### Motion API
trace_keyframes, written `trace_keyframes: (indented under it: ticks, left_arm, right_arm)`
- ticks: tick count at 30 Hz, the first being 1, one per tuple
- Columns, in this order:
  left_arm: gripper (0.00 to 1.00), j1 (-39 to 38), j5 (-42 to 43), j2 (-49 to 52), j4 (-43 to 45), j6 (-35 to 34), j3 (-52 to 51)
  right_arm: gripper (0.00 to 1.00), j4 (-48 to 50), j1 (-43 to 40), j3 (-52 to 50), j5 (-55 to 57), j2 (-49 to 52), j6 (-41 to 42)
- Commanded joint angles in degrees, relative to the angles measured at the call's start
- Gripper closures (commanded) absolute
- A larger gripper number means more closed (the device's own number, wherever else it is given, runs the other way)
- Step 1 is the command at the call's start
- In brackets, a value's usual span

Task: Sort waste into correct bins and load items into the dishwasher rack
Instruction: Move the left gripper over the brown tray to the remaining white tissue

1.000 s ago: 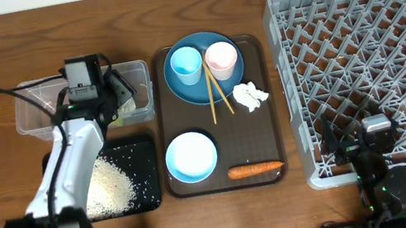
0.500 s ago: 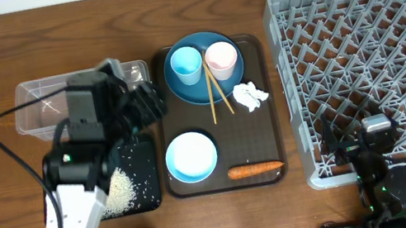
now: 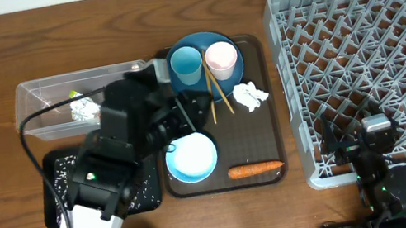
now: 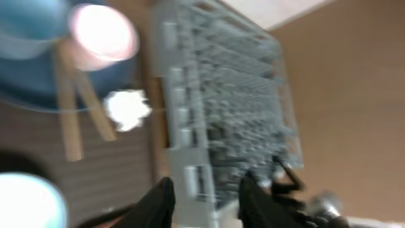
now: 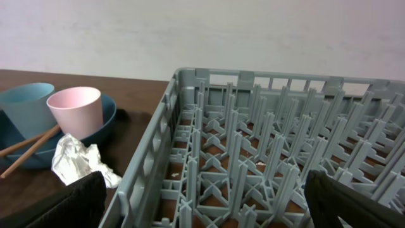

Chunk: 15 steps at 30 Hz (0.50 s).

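Nearest your base, right gripper (image 5: 202, 179) is sitting at the rack's (image 3: 373, 33) near edge, fingers spread wide, gripping nothing. Just left of it, carrot (image 3: 255, 169) is lying along the brown tray's (image 3: 261, 133) near edge, with bowl (image 3: 191, 156) further left. Beside that, rice (image 3: 61, 162) is lying in the black tray (image 3: 57, 215), partly under your arm.

You are holding the left gripper (image 4: 205, 187) above the brown tray, between bowl and plate (image 3: 200, 88). Its fingers are parted with nothing between them, though the wrist view is blurred.

Further out, paper wad (image 3: 249, 96) is lying just right of the chopsticks (image 3: 219, 94), which are resting across the plate's edge beside blue cup (image 3: 186, 64) and pink cup (image 3: 221, 58). Far left, the tub (image 3: 41, 96) is holding a second wad (image 3: 85, 110) and the wrapper (image 3: 75, 93).

Likely next pick is the paper wad or the carrot. Risks:
- Going for the paper wad means crossing the chopsticks, so a low finger could flick them or tip a cup.
- The carrot is round, so an off-centre pinch could roll it off the brown tray.
- A dipping elbow could scatter the rice.
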Motion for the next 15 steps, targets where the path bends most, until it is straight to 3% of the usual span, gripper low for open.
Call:
trace_keyframes:
  ticks: [1,8,15]
  left_arm:
    - [0.66,-4.3,3.4,-0.3,3.7,-5.8,1.1]
    - [0.67,-12.7,-4.8,1.8,9.1,-7.0,1.1]
    - [0.66,-13.6,-5.5,10.1,11.3,-8.9,3.1]
  right_arm:
    - [0.01,-0.2,-0.5,-0.2,-0.2,-0.1,-1.0]
    - [0.01,-0.2,-0.5,-0.2,-0.2,-0.1,-1.0]
    - [0.01,-0.2,-0.5,-0.2,-0.2,-0.1,-1.0]
